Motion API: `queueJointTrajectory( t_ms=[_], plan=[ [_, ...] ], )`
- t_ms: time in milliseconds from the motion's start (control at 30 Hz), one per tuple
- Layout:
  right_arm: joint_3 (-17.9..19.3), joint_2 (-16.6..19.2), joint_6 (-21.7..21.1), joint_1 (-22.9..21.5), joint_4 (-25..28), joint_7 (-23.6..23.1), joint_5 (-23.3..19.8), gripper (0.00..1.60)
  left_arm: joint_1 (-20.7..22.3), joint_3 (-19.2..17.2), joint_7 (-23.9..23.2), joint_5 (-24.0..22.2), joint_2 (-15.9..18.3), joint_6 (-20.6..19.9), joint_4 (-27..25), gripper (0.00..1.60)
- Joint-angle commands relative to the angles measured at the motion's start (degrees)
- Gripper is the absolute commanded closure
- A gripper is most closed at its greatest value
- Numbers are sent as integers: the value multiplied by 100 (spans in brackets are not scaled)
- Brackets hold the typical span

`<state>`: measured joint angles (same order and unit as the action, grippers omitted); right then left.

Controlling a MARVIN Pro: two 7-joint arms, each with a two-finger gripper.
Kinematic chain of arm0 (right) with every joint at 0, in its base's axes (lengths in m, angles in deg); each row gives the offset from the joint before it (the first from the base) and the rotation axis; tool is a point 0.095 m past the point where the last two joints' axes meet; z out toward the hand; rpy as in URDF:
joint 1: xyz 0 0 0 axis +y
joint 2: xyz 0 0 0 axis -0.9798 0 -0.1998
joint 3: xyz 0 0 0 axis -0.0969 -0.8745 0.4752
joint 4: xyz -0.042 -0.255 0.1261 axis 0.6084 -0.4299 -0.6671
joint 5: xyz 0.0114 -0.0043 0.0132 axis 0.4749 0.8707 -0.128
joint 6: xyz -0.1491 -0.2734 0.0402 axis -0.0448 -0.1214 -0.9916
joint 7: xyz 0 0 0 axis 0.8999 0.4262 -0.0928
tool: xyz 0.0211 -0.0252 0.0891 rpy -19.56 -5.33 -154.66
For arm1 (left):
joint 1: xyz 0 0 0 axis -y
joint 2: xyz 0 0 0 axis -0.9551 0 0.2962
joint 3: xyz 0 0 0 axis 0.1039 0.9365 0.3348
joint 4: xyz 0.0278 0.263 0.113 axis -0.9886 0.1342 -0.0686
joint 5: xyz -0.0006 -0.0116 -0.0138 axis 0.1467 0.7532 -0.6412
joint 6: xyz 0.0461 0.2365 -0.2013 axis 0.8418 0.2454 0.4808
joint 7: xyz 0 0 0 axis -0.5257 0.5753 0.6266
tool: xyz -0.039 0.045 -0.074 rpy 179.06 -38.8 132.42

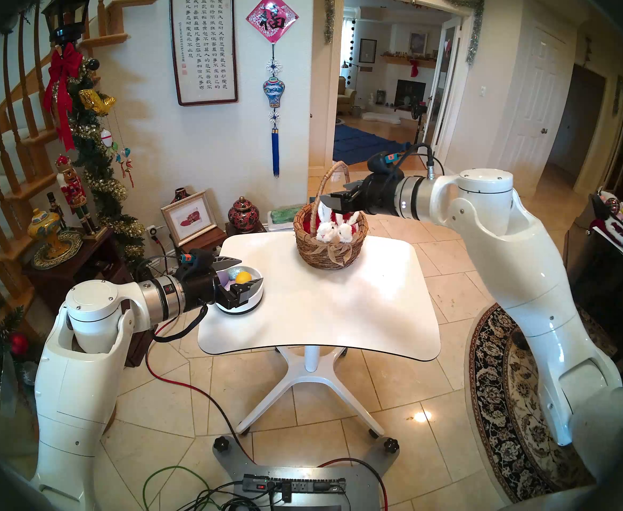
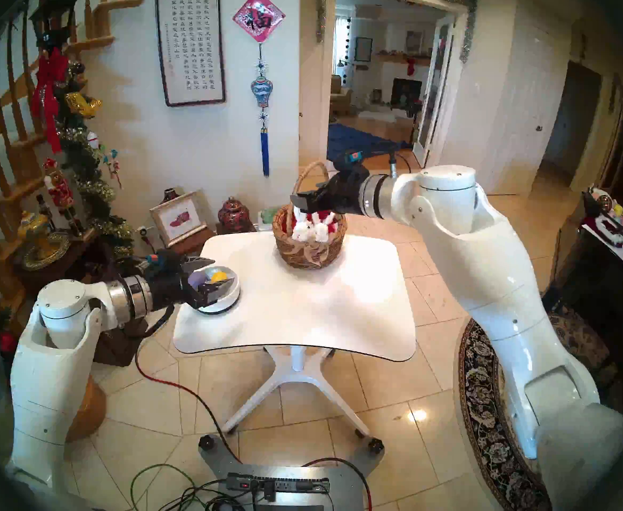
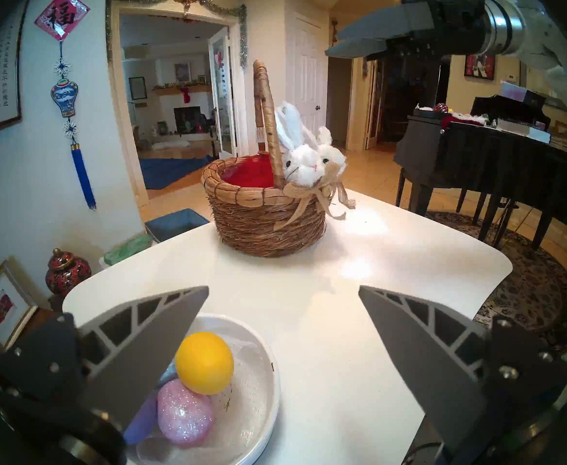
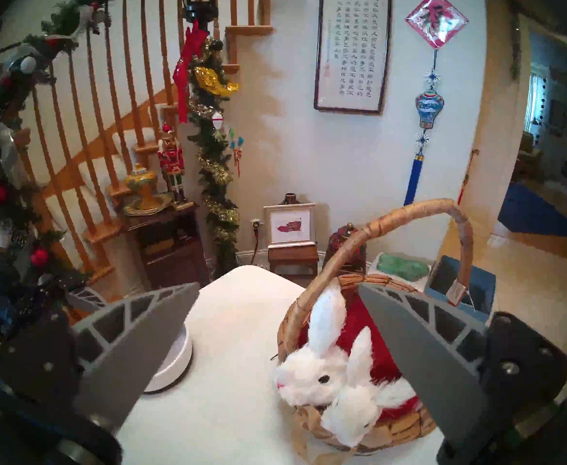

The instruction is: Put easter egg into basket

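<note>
The brown wicker basket [image 1: 330, 252] with its tall handle, red lining and white plush bunnies stands at the table's far middle. Several Easter eggs lie in a shallow white bowl [image 1: 256, 299] at the table's left edge: a yellow egg [image 3: 205, 363], a pink glitter egg [image 3: 184, 412], a purple one [image 3: 140, 422] and a blue glitter one [image 1: 233, 272]. My left gripper [image 3: 282, 288] hovers open just over the bowl, one finger above the eggs, holding nothing. My right gripper [image 1: 334, 193] hangs open and empty above the basket, beside the handle [image 4: 392, 216].
The white pedestal table [image 1: 339, 315] has bare surface between bowl and basket. A dark side table with ornaments [image 1: 59, 248] and a garlanded stair rail stand at left, a black piano [image 3: 476, 159] at right. Cables and a power strip [image 1: 295, 486] lie on the floor.
</note>
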<state>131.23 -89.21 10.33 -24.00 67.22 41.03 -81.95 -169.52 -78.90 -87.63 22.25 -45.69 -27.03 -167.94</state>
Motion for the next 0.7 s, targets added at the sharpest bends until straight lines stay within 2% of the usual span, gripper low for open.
queueJointTrajectory(
  t_ms=[0, 533, 667],
  plan=[
    [79, -588, -183, -610, -302, 139, 266, 0, 36, -1, 1, -5, 0, 7, -31, 0],
    [165, -1391, -1101, -1458, -1474, 487, 742, 0, 37, 0, 2, -6, 0, 6, -32, 0],
    [151, -1519, -1121, -1671, -1703, 479, 804, 0, 38, 0, 2, -6, 0, 6, -32, 0]
  ],
)
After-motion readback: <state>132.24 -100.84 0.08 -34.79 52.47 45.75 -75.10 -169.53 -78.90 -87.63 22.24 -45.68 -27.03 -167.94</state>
